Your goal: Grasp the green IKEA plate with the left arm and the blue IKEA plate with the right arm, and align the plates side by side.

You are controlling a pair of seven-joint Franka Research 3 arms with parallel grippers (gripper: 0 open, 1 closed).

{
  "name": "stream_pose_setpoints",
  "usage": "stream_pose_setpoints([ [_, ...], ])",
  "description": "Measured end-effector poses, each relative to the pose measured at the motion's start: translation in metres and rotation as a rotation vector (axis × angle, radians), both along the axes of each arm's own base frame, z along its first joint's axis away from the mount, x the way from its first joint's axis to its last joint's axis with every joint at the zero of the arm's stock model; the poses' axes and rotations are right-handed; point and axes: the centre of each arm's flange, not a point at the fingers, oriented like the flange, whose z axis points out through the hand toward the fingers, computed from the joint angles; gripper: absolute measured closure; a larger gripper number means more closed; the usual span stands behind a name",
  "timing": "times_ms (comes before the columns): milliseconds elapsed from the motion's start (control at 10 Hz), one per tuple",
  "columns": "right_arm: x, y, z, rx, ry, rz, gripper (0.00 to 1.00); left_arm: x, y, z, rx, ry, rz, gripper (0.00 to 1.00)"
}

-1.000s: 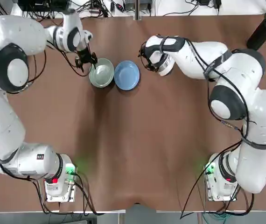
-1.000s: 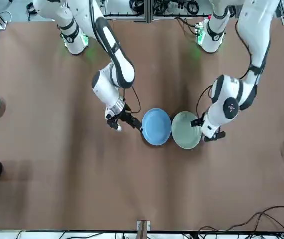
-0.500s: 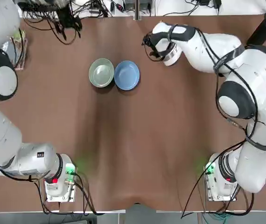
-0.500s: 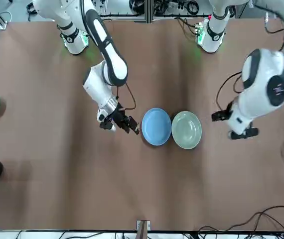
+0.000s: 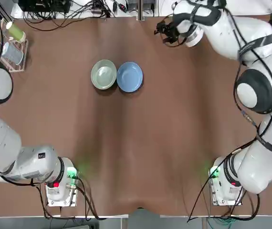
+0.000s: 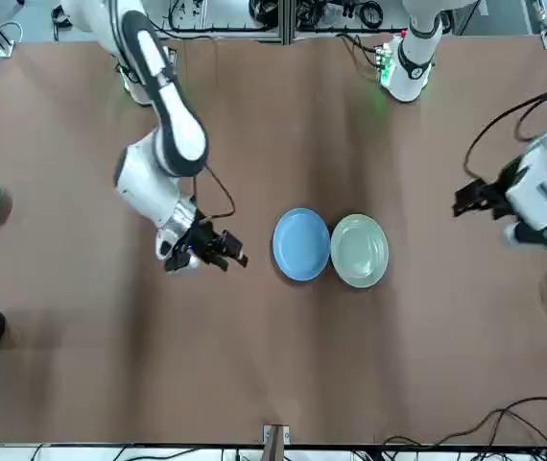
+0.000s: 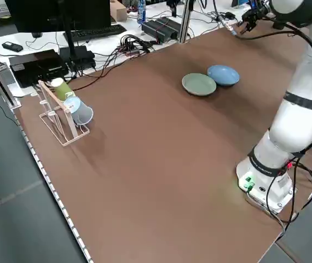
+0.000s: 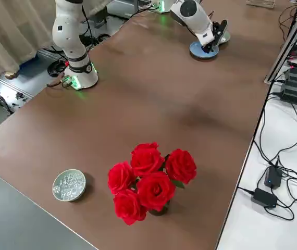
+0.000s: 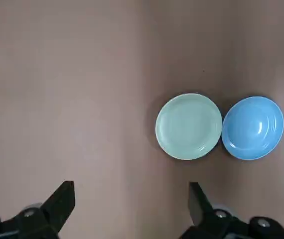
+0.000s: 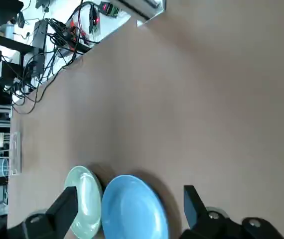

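So, we see the green plate (image 5: 103, 74) and blue plate (image 5: 130, 77) side by side on the table (image 5: 141, 143) — rims just about touching; the left hand (image 9: 132, 194) and right hand (image 10: 132, 199), both away from them, have fingers apart.

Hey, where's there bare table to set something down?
In front of the green plate and blue plate, between the arms' bases. It's crowded at the plates and by the rack.
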Motion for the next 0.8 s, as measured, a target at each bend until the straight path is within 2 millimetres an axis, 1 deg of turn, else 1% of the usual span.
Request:
stream_pose_setpoints([
  [100, 0.01, -0.028, 0.012, -0.05, 0.003, 0.065, 0.05, -0.007, 0.01, 0.016, 0.003, -0.026, -0.008, 0.0],
  [200, 0.017, -0.063, 0.026, -0.108, 0.02, 0.13, 0.03, -0.01, 0.014, 0.024, 0.006, -0.047, -0.008, 0.0],
  [300, 0.021, -0.102, 0.04, -0.182, 0.037, 0.192, 0.02, -0.009, 0.014, 0.025, 0.005, -0.064, -0.006, 0.0],
  [400, 0.019, -0.135, 0.058, -0.268, 0.052, 0.248, 0.0, -0.006, 0.017, 0.022, 0.006, -0.077, 0.001, 0.0],
  [500, 0.014, -0.168, 0.078, -0.353, 0.074, 0.283, 0.0, -0.006, 0.02, 0.022, 0.009, -0.089, 0.008, 0.0],
  [700, 0.0, -0.238, 0.12, -0.495, 0.131, 0.304, 0.0, -0.017, 0.021, 0.022, 0.022, -0.099, 0.016, 0.0],
  [800, -0.009, -0.267, 0.142, -0.539, 0.164, 0.299, 0.0, -0.024, 0.019, 0.023, 0.028, -0.101, 0.015, 0.0],
])
